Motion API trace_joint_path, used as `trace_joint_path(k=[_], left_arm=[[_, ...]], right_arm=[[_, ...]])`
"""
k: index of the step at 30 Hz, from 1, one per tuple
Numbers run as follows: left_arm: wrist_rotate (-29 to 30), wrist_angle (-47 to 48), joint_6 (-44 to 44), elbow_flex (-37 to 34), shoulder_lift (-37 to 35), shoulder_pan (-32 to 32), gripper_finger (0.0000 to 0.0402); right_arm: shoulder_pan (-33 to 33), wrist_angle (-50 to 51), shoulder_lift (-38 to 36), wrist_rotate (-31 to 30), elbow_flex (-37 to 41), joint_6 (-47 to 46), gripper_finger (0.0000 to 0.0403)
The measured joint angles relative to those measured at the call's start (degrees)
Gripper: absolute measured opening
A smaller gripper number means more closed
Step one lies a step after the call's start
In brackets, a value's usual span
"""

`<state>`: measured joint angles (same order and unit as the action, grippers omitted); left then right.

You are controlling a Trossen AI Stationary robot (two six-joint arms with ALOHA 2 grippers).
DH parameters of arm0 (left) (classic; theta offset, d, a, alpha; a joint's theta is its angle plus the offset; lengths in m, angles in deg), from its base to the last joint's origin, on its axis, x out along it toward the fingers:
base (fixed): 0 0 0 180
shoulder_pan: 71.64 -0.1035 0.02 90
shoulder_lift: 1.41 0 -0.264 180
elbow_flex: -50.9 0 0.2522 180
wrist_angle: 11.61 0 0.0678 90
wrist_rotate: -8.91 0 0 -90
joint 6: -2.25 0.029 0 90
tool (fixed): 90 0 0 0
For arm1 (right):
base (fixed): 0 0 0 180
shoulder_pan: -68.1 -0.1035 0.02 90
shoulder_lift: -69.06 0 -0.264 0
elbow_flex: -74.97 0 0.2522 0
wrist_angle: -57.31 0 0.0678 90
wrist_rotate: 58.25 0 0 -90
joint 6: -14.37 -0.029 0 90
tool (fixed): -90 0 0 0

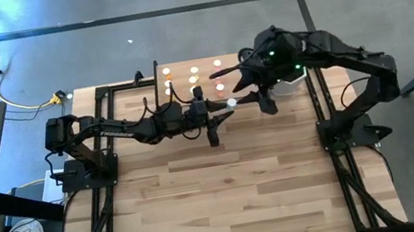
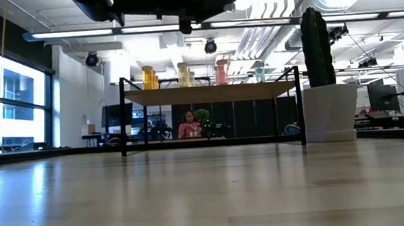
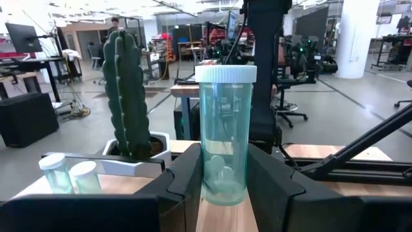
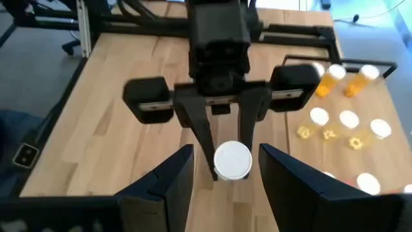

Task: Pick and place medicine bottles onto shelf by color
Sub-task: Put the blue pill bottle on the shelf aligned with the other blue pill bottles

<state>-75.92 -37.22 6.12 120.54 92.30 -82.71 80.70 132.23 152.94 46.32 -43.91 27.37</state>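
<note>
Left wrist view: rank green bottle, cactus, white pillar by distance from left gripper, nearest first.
1. Translucent green pill bottle with white cap: upright between the left gripper fingers, held.
2. Tall green cactus in its white pot: just beyond, beside two small green bottles.
3. White pillar: far back in the room.

The left arm reaches from its base at the table's left edge across toward the middle, stretched nearly flat and high above the table. Its left gripper (image 1: 226,104) points right, its fingers (image 3: 187,183) closed tight on either side of a green bottle (image 3: 224,132) held upright between them. The right arm rises from its base at the right edge, bends at a high elbow and folds back toward the far middle of the table. Its right gripper (image 1: 265,103) hangs above the left one, pointing down and left, fingers (image 4: 168,177) parted and gripping nothing.
</note>
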Motion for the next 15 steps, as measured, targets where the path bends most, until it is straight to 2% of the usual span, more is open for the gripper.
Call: trace_joint_path(k=[8, 15], left_arm=[[0.0, 0.1, 1.3, 0.0, 0.0, 0.0, 0.0094], [0.0, 0.1, 0.9, 0.0, 0.0, 0.0, 0.0094]], right_arm=[[0.2, -7.8, 0.2, -1.9, 6.7, 1.1, 0.0165], [0.2, -7.2, 0.2, -2.1, 7.5, 0.7, 0.0165]])
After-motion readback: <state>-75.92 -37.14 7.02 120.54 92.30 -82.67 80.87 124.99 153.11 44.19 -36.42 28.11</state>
